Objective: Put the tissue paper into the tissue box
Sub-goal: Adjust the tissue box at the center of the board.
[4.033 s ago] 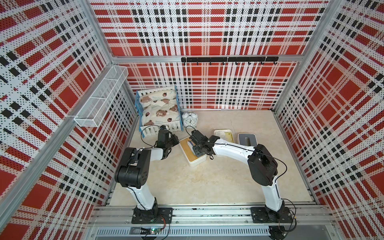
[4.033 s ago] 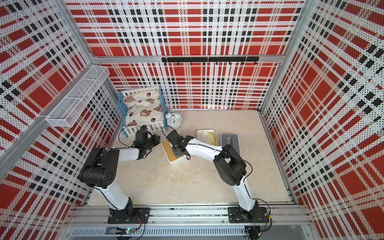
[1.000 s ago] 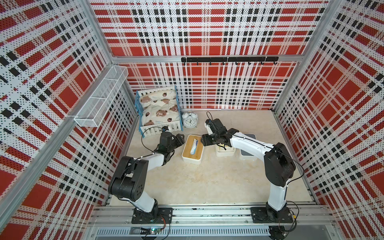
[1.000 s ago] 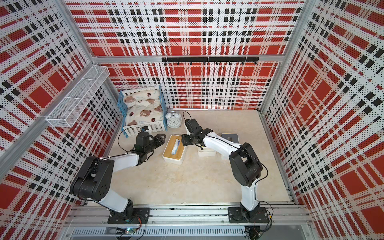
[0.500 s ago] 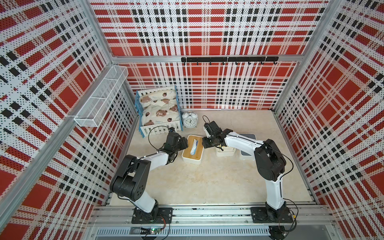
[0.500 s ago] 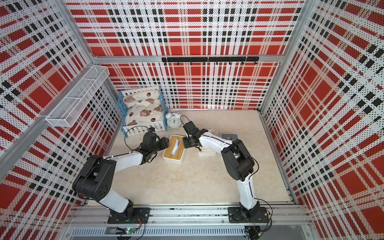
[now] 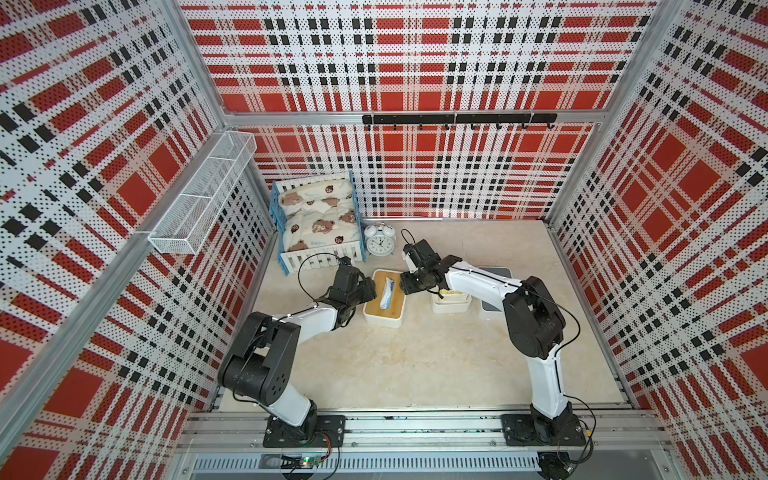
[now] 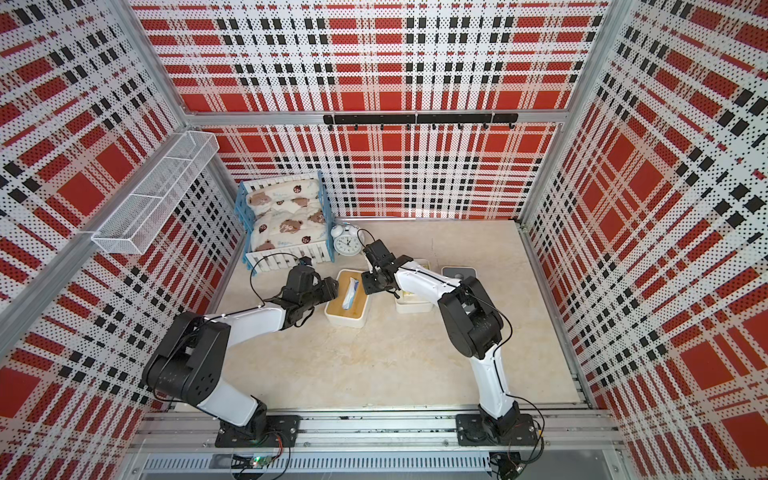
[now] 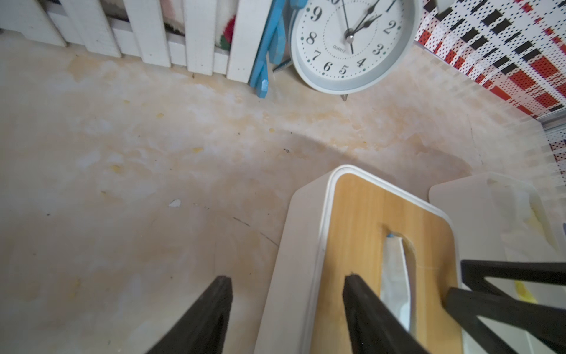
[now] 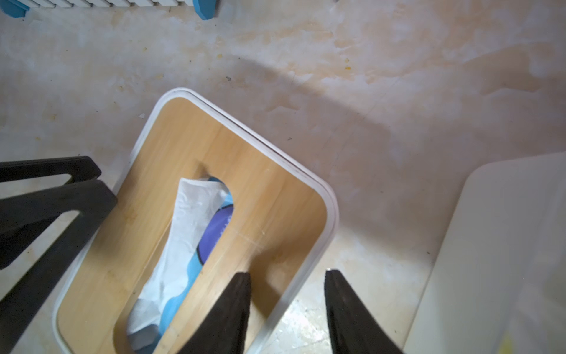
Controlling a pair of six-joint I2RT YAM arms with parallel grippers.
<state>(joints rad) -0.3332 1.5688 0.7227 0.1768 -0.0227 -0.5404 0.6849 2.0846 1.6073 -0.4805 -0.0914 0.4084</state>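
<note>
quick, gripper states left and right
left gripper: open, straddling the tissue box rim, holding nothing
right gripper: open, straddling the box's other side, holding nothing

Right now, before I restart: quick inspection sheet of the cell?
Surface: beige table, yellowish stains and specks.
Job's things: tissue box with wooden lid on; tissue sticking up through the slot.
Clutter: alarm clock and toy bed behind the box; open white tub and flat grey item beside it.
Tools: left tool open, astride one long side of the box; right tool open, astride the opposite side.
Cables: left wrist cable and right wrist cable, each a free black loop.
Surroundings: plaid walls, wire basket, hook rail.
</note>
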